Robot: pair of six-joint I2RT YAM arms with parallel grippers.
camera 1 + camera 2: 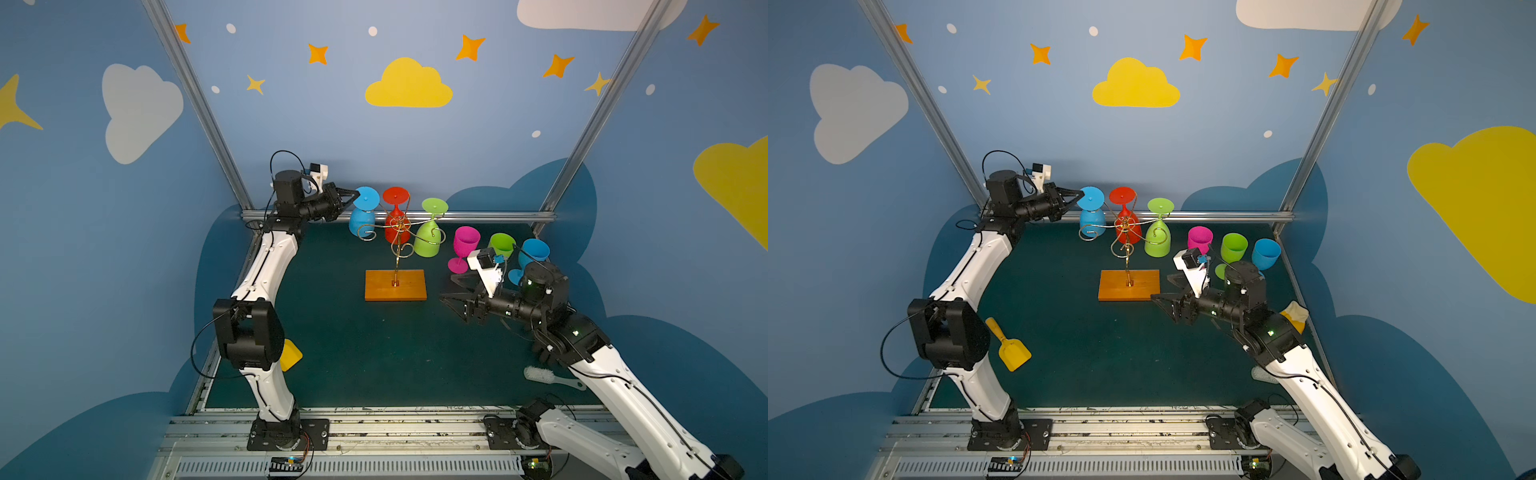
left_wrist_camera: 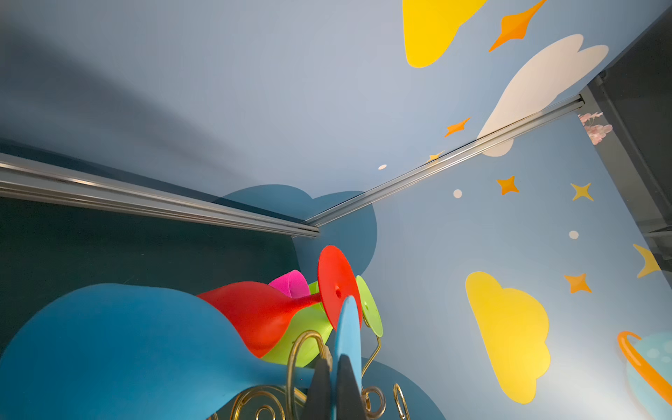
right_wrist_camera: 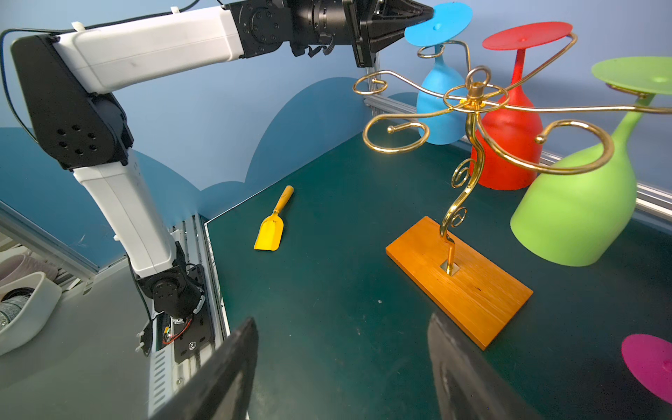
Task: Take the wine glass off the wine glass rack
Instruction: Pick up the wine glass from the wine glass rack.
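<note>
The wine glass rack (image 1: pixel 395 286), gold wire on an orange-brown wooden base, stands mid-table. Three wine glasses hang upside down from its arms: blue (image 1: pixel 361 222), red (image 1: pixel 395 226) and green (image 1: pixel 429 241). My left gripper (image 1: pixel 355 194) is raised at the rack's left and is shut on the rim of the blue glass's foot (image 2: pixel 347 327), which sits edge-on between the black fingers (image 2: pixel 320 385). The right wrist view shows the same pinch on that foot (image 3: pixel 438 23). My right gripper (image 3: pixel 342 320) hovers high over the mat, right of the base (image 3: pixel 462 283), open and empty.
Upright on the mat at the back right stand a magenta glass (image 1: pixel 465 244), a green glass (image 1: pixel 501 244) and a blue glass (image 1: pixel 535 250), just behind my right arm. A yellow scoop (image 1: pixel 1011 349) lies at the left, a white brush (image 1: pixel 540 375) at the front right. A metal rail (image 1: pixel 490 216) bounds the back.
</note>
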